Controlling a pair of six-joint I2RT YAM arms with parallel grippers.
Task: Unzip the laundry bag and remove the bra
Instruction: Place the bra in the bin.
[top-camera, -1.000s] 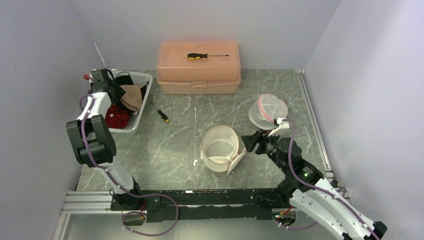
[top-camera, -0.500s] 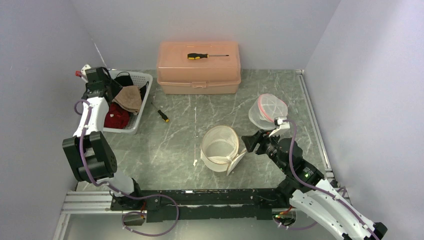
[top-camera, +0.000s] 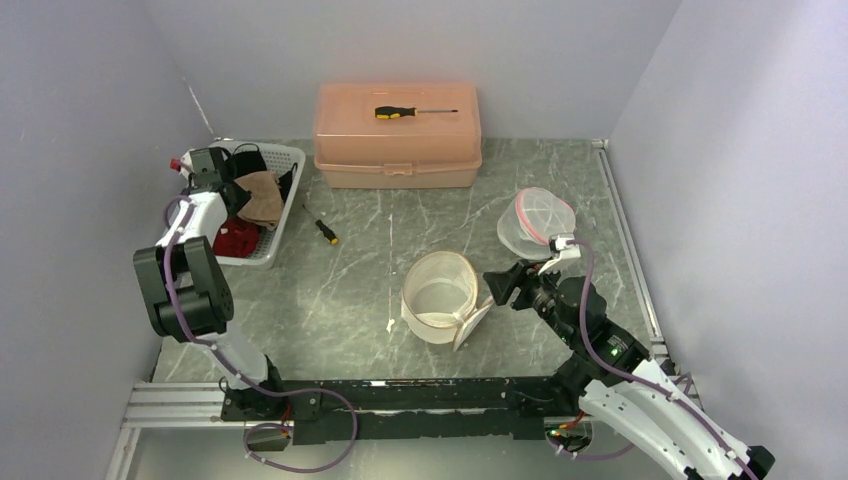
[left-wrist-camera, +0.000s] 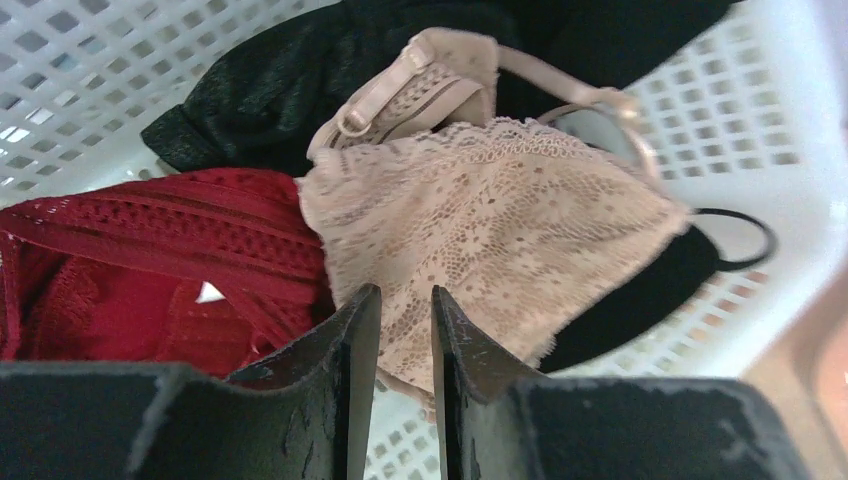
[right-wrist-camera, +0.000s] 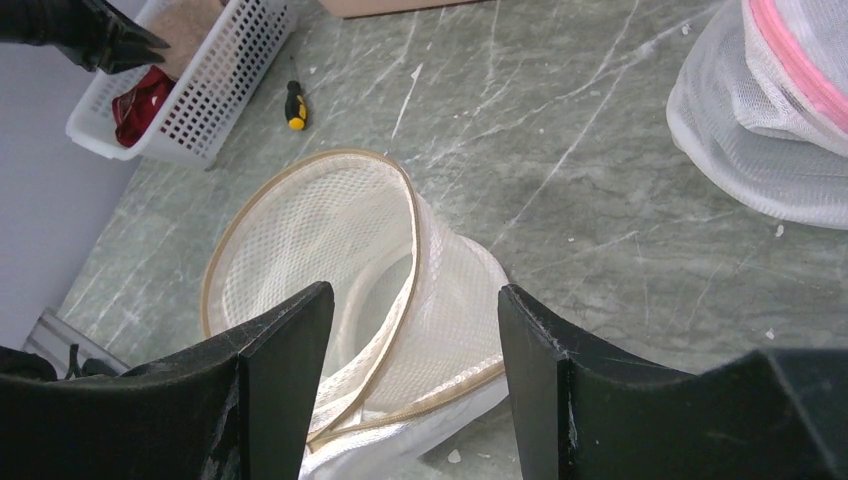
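Outstretched left gripper (left-wrist-camera: 406, 292), nearly closed over beige lace bra (left-wrist-camera: 500, 215), hold unclear; right gripper (right-wrist-camera: 415, 292) splayed above round white mesh laundry bag (right-wrist-camera: 300, 220).

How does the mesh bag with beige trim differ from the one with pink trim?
The beige-trimmed bag stands upright, mouth open, and looks empty; the pink-trimmed bag appears closed, contents unclear. The beige-trimmed bag sits mid-table; the pink-trimmed bag is farther right and back. Both are round white mesh.
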